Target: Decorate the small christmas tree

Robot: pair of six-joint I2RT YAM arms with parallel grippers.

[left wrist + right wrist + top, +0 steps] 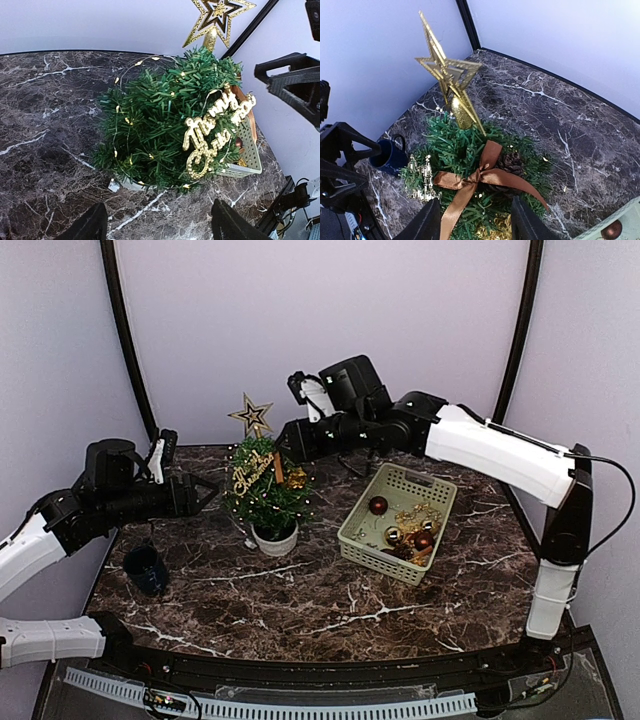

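While the dark marble table (330,600) spreads under everything, we see the right arm (490,445) reaching in from the right side and across the back. The left arm (110,500) comes in low from the left. Between their tips, on the back-left part of the table, the small christmas tree (268,490) stands upright in a round white pot (275,538).

The right pincer (475,200) hangs over the tree's upper branches, its fingers standing apart and clamping nothing. The left pincer (159,210) is spread wide and empty, pointed at the tree from close by without touching it.

Near the tree's right side, apart from it, a beige slotted basket (400,522) sits at an angle. A dark blue mug (146,568) stands near the left edge, in front of the left pincer.

On the tree, a gold star (251,415) tops the tip, and a gold "Merry Christmas" sign (215,130) hangs on the side facing the left pincer. A brown ribbon bow (480,175) lies on the branches below the star; in the right wrist view one tail runs down between that pincer's fingers. A pine cone (510,162) sits just beside the bow's knot, and tiny lights (120,107) thread the branches.

In the basket we make out a red bauble (378,505), a gold bauble (393,536) and a strand of gold beads (418,513).
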